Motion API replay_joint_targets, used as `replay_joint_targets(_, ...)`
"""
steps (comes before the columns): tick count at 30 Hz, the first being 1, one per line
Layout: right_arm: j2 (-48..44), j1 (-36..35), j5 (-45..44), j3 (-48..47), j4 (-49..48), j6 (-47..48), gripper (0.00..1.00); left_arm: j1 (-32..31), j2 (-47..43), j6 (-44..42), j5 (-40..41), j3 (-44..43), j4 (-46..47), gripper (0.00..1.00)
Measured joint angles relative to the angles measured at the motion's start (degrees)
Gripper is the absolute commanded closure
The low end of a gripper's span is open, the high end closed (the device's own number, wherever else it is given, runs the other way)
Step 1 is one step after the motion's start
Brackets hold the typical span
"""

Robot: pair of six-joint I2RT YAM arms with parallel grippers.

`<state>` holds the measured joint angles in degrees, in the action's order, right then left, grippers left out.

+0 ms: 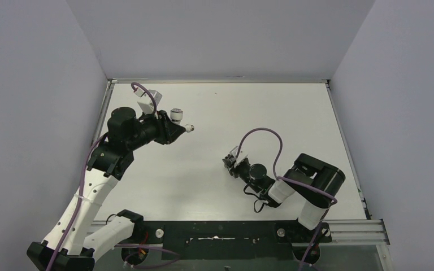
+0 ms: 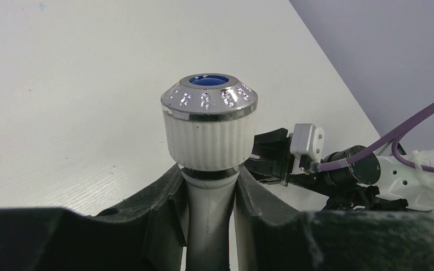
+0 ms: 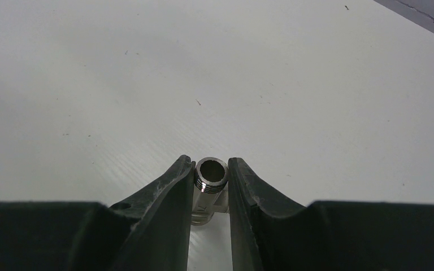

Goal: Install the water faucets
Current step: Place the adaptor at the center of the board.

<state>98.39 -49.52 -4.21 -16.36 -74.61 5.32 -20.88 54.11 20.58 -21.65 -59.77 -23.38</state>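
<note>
Pre-mating step. The left end effector [image 2: 210, 183] clamps the tap body [image 2: 210, 135], upper left in the top view. The right end effector [image 3: 210, 165] clamps the threaded fitting [image 3: 211, 175], centre-right. The 2 parts are well apart; next they likely need bringing together with the threads aligned.

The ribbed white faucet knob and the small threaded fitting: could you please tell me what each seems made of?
The ribbed white faucet knob: probably moulded plastic, matt, with fine vertical ribs. Its dimpled silver cap: chrome-like plating, mirror glints, around a glossy blue centre. The small threaded grey fitting: plated metal, perhaps brass or steel, with bright highlights on its threads.
</note>
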Motion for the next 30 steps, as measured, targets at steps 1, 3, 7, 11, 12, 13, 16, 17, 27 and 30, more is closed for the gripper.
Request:
replay_joint_targets(1,0.22,-0.11,0.0,0.11,-0.26,0.07,0.88,0.0,0.0,0.0,0.02,0.0,0.0,1.0)
replay_joint_targets(3,0.85,-0.42,-0.02,0.42,-1.2,0.22,0.84,0.0,0.0,0.0,0.02,0.0,0.0,1.0)
replay_joint_targets(7,1.86,-0.79,-0.04,0.85,-2.47,0.5,0.78,0.0,0.0,0.0,0.02,0.0,0.0,1.0)
replay_joint_targets(11,2.38,-1.22,-0.07,1.31,-3.5,0.79,0.67,0.0,0.0,0.0,0.02,0.0,0.0,1.0)
replay_joint_targets(12,2.49,-1.29,-0.09,1.38,-3.78,0.87,0.64,0.0,0.0,0.0,0.04,0.0,0.0,1.0)
replay_joint_targets(13,2.54,-1.4,-0.13,1.49,-4.02,0.94,0.62,0.0,0.0,0.0,0.04,0.0,0.0,1.0)
replay_joint_targets(16,2.54,-1.66,-0.48,2.1,-5.2,1.27,0.57,0.0,0.0,0.0,0.04,0.0,0.0,1.0)
replay_joint_targets(17,2.49,-1.86,-0.59,2.27,-5.46,1.38,0.56,0.0,0.0,0.0,0.04,0.0,0.0,1.0)
replay_joint_targets(27,-9.79,-4.02,-5.01,4.17,-0.92,1.53,0.52,0.0,0.0,-0.02,0.09,0.0,0.0,1.0)
replay_joint_targets(30,-19.63,-5.2,-8.52,0.57,10.64,-1.05,0.5,0.0,0.0,-0.02,0.09,0.0,0.0,1.0)
